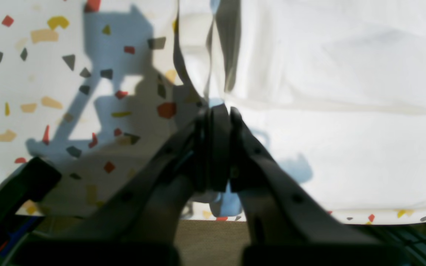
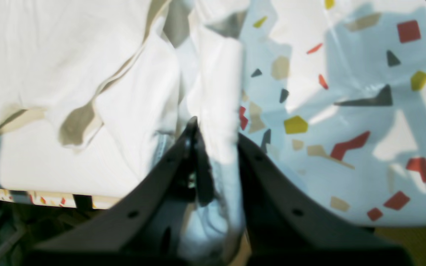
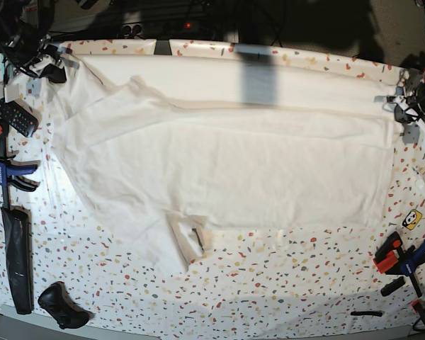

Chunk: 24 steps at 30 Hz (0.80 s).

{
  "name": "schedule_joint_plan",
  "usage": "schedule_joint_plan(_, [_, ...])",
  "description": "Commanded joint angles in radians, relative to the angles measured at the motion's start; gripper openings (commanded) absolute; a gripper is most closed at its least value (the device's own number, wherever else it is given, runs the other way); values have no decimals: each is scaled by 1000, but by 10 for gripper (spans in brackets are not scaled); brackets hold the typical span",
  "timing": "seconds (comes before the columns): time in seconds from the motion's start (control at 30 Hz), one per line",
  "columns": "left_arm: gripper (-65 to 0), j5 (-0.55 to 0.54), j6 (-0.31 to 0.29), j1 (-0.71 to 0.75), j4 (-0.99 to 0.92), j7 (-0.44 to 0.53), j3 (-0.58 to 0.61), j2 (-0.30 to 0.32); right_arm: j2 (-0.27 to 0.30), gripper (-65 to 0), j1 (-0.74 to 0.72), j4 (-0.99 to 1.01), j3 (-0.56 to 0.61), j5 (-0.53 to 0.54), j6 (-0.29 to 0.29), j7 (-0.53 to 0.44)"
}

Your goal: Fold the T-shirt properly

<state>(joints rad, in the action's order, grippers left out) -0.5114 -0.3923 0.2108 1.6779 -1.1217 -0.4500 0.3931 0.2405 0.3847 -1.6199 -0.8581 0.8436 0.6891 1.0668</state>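
A white T-shirt (image 3: 227,170) lay spread across the far half of the speckled counter (image 3: 269,283). The left pincer (image 1: 220,111) and right pincer (image 2: 213,136) each pinched a far corner of the cloth, likely to carry that edge over for a fold. No containers appeared.

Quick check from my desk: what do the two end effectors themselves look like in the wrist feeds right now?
Both match: the left end effector and right end effector each have two dark charcoal, matte plastic fingers, broad at the base and tapering to narrow tips, with small round screw holes along their faces. No markings or cables show on either.
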Motion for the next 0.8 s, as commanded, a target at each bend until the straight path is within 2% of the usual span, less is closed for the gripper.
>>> schedule_joint_plan(0.0, [-650, 3, 7, -8, 18, 23, -8, 23, 17, -650, 0, -20, -12, 3, 7, -22])
schedule_joint_plan(0.43, [-650, 6, 7, -9, 18, 23, -8, 23, 18, -650, -2, -20, -12, 19, 7, 16])
schedule_joint_plan(0.47, [-648, 6, 7, -9, 18, 23, -8, 23, 18, -612, -2, -20, -12, 32, 7, 17])
schedule_joint_plan(0.53, [-524, 6, 6, -9, 18, 23, -8, 23, 18, -513, -2, -20, -12, 57, 7, 19])
schedule_joint_plan(0.6, [-443, 7, 7, -9, 18, 23, -8, 23, 20, -470, -2, -20, -12, 76, 7, 22])
schedule_joint_plan(0.77, [-429, 40, 7, -12, 18, 52, -8, 24, 26, -470, -5, -20, -13, 82, 7, 21])
